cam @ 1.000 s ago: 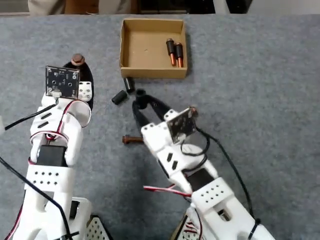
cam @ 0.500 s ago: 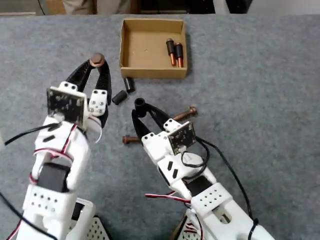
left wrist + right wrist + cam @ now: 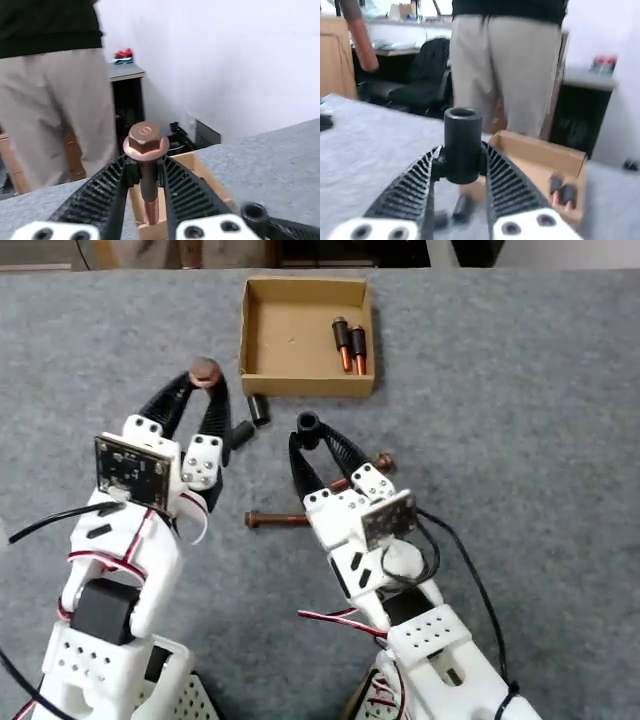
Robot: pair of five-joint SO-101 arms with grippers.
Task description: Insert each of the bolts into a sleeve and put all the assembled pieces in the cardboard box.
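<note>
My left gripper [image 3: 203, 380] [image 3: 145, 172] is shut on a copper bolt [image 3: 204, 371] [image 3: 144, 167], held upright with its head on top, left of the cardboard box [image 3: 262, 380]. My right gripper [image 3: 309, 432] [image 3: 461, 167] is shut on a black sleeve [image 3: 307, 424] [image 3: 462, 145], held upright with its bore facing up, just below the box. Two assembled pieces [image 3: 349, 344] [image 3: 561, 192] lie in the box's right part. Two loose sleeves [image 3: 250, 418] rest on the mat between the grippers. A bolt [image 3: 277, 519] lies flat left of the right arm; another bolt [image 3: 372, 466] shows beside its wrist.
The grey mat [image 3: 520, 420] covers the table, with open room to the right of the box and the right arm. A person stands behind the table in both wrist views, apart from the task's things.
My left gripper has carried the bolt right and nearer, toward the middle. My right gripper has moved the sleeve it already held slightly right.
</note>
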